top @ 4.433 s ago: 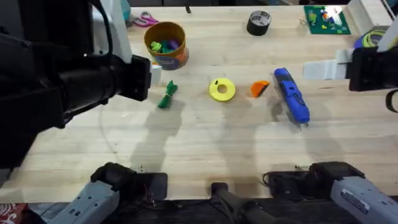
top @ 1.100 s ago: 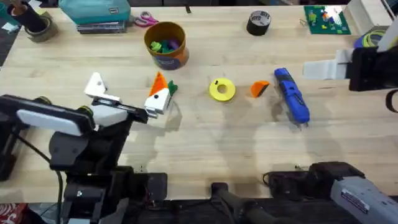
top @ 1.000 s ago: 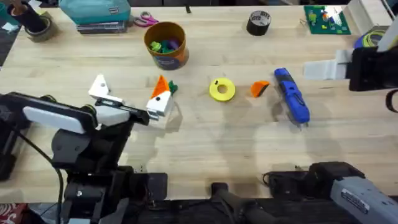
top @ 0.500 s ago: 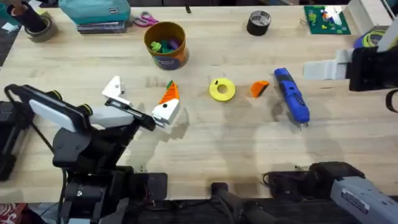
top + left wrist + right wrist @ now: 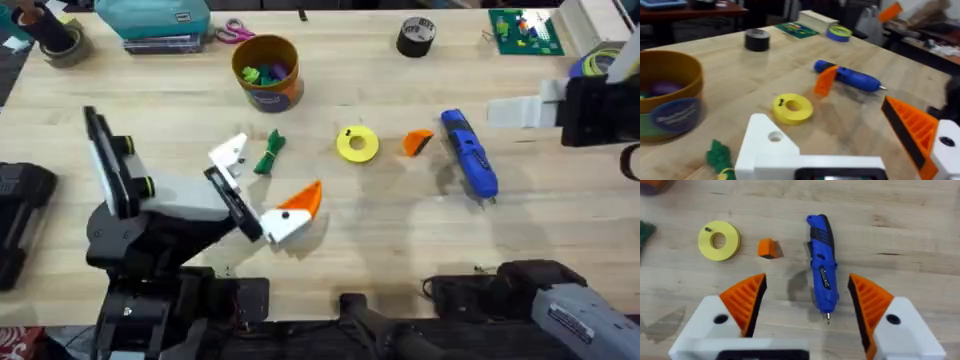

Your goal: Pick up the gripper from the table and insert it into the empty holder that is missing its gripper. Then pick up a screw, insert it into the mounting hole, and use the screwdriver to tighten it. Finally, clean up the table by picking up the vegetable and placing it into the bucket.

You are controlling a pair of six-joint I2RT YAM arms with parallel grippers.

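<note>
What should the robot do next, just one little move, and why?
Probably the right gripper should shift over the loose orange gripper lying between the yellow disc and the blue screwdriver, then lower onto it. Its jaws stand open and hold nothing, and the left arm's white holder has no orange pad yet.

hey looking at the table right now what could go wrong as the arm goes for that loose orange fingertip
The left gripper has one bare white plastic holder with no pad, so gripping with it may slip. The small orange ribbed fingertip lies close beside the slim blue powered screwdriver and the yellow ring-shaped disc; a wide approach could knock either. The right gripper, open over the screwdriver, might close on that instead.
</note>
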